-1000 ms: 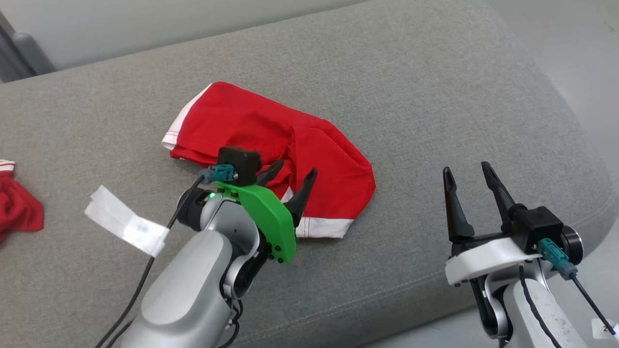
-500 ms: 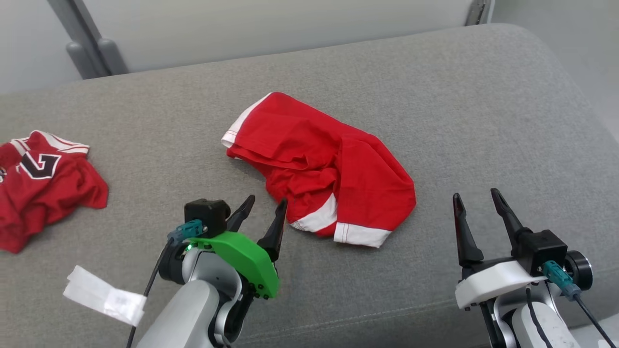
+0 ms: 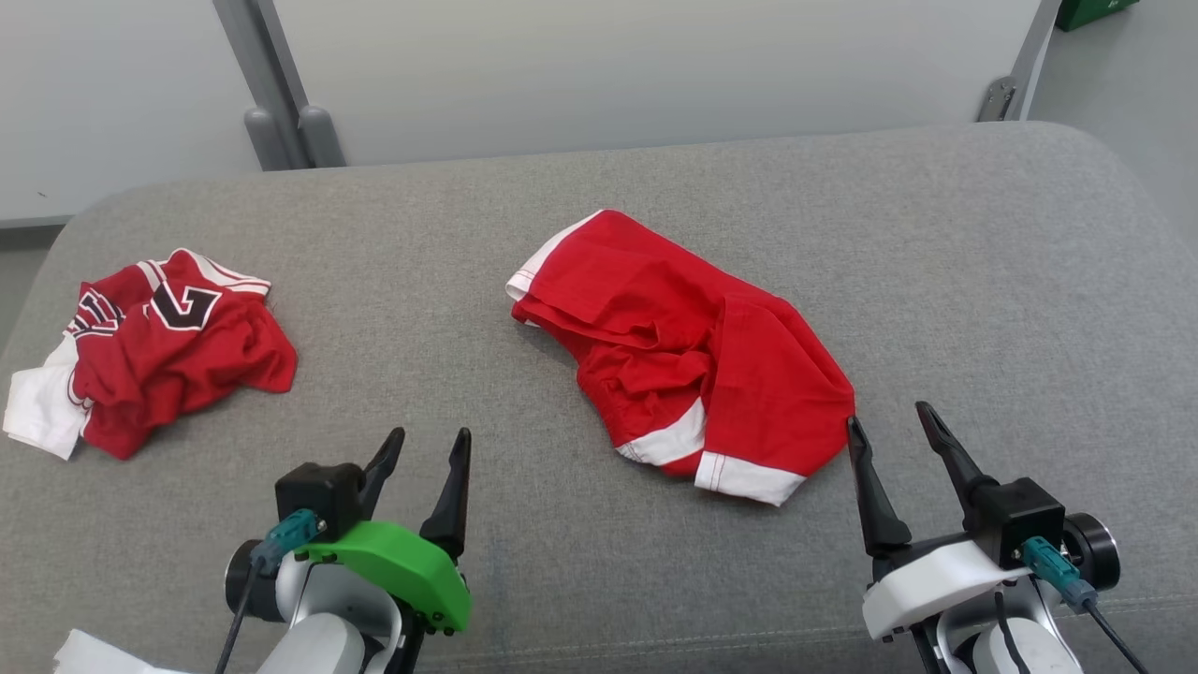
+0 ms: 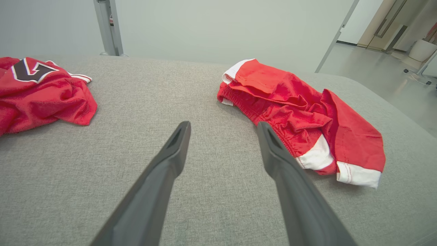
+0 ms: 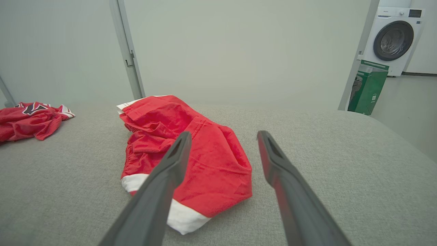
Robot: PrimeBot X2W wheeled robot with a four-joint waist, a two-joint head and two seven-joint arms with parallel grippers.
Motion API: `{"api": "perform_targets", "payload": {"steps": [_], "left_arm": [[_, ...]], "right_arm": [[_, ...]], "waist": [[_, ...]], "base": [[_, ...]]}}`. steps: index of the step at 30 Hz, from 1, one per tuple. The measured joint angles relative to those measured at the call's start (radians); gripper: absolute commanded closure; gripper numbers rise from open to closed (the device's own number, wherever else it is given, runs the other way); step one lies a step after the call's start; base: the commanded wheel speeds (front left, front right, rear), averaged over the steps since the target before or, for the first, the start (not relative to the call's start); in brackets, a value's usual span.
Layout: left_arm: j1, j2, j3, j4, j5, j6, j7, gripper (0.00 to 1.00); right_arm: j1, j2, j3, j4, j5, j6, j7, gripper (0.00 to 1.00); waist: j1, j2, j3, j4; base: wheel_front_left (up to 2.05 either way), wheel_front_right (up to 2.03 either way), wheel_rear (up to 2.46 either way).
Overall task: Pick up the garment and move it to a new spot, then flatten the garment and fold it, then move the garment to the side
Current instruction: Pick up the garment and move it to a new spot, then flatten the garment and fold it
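Grey cushion (image 3: 983,281): your red shorts (image 3: 693,356) lie crumpled mid-surface, a red jersey (image 3: 168,346) far left, the right wrist view adding a washing machine (image 5: 392,39); left gripper (image 3: 430,435) and right gripper (image 3: 887,417) hover near-side, jaws apart, empty.

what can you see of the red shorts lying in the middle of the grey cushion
The red shorts look like thin, soft fabric, with white bands at the hems and a gathered elastic waist. They lie rumpled and loosely doubled over on the grey cushion. Only the cushion visibly touches them; the open right claw stands just beside their right edge.
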Motion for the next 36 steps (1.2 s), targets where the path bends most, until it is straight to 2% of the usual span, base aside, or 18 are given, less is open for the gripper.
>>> {"api": "perform_targets", "payload": {"steps": [13,23,28,33,36], "left_arm": [[0.105,0.080,0.087,-0.022,0.055,0.024,-0.083,0.00],[0.131,0.072,0.112,-0.069,0.055,0.032,-0.092,0.00],[0.133,0.051,0.105,-0.097,0.055,0.032,-0.094,0.00],[0.133,0.029,0.090,-0.119,0.054,0.032,-0.100,0.00],[0.133,0.015,0.083,-0.132,0.051,0.033,-0.100,0.00]], "right_arm": [[0.021,-0.015,-0.027,-0.005,-0.018,-0.002,0.000,0.00],[0.027,-0.037,-0.012,-0.008,-0.045,0.002,0.000,0.00],[-0.008,-0.039,0.040,0.003,-0.085,0.026,0.000,0.00],[-0.069,-0.049,0.116,0.064,-0.132,0.069,0.004,0.00],[-0.098,-0.057,0.166,0.115,-0.165,0.104,0.047,0.00]], "waist": [[0.0000,0.0000,-0.013,-0.014],[0.0000,0.0000,-0.002,-0.011],[0.0000,0.0000,0.010,0.011],[0.0000,0.0000,0.025,0.043],[0.0000,0.0000,0.036,0.066]], "base": [[0.00,0.00,0.00],[0.00,0.00,0.00],[0.00,0.00,0.00],[0.00,0.00,0.00],[0.00,0.00,0.00]]}}
